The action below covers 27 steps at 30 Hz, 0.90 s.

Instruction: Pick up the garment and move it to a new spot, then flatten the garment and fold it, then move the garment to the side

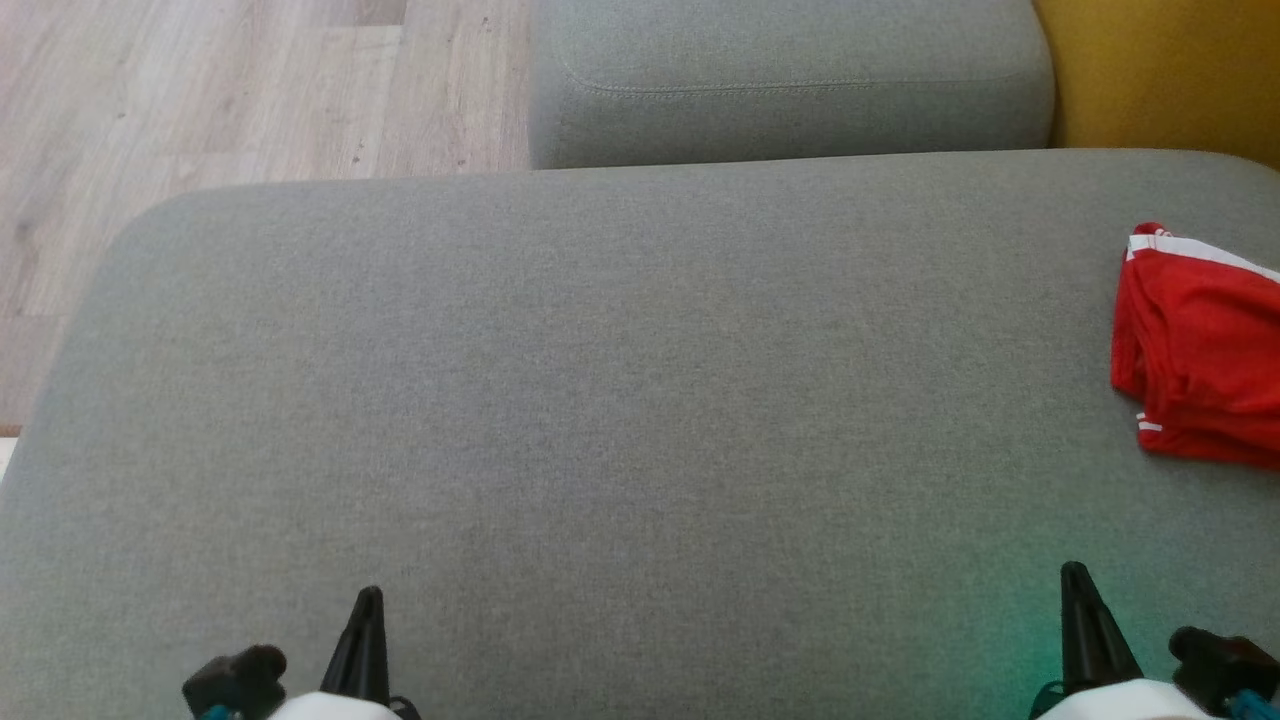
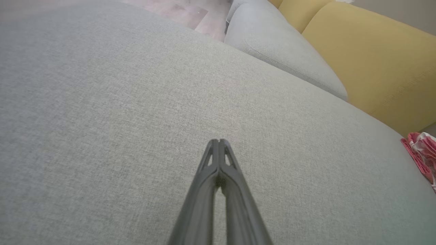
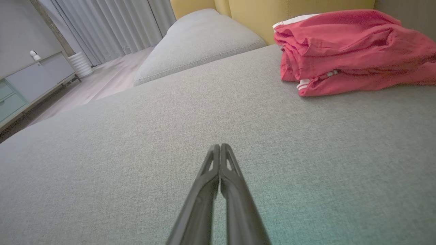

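Garment (image 1: 1200, 350) lies on the cushion (image 1: 600, 400), far right; second cushion (image 1: 790, 90) behind

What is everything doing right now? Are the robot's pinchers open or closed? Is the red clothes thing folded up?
red garment, lying in a loosely folded heap, held by nothing.
left gripper, shut, empty, over bare cushion.
right gripper, shut, empty, apart from the garment.
grey cushion, flat, with the garment on its right side.
curtains, drawn across.
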Tool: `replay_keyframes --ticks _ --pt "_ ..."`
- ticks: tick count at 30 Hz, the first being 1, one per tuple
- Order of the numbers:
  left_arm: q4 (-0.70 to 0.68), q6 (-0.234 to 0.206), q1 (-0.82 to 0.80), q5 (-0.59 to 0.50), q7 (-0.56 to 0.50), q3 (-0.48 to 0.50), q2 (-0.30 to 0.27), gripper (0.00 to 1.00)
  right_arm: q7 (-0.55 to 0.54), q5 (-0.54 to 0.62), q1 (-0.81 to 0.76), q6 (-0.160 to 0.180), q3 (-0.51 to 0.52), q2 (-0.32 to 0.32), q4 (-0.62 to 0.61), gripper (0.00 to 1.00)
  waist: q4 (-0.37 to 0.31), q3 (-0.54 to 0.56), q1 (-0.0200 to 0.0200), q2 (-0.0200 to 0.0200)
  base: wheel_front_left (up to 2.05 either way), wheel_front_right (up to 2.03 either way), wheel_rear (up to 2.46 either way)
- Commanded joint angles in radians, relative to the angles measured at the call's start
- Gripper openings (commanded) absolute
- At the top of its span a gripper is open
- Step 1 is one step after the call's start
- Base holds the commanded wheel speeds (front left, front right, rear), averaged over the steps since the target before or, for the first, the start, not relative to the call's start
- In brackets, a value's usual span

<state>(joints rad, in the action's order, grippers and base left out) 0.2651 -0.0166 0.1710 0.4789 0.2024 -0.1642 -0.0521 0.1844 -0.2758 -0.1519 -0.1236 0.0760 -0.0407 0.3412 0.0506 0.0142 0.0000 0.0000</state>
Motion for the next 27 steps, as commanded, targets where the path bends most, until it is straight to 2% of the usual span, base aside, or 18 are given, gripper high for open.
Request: replay_keyframes --ticks 1,27 --pt "-0.026 0.006 -0.043 0.022 -0.006 0.019 -0.009 0.00 -0.008 -0.027 0.049 -0.001 0.005 -0.002 -0.034 0.00 0.000 0.000 0.0000 0.0000 0.00 0.00 0.00" --pt "-0.026 0.043 -0.103 0.323 -0.075 0.072 -0.017 0.00 -0.083 -0.367 0.103 -0.003 0.013 -0.004 -0.050 0.00 -0.013 -0.005 0.0000 0.0000 0.00 0.00 0.00"
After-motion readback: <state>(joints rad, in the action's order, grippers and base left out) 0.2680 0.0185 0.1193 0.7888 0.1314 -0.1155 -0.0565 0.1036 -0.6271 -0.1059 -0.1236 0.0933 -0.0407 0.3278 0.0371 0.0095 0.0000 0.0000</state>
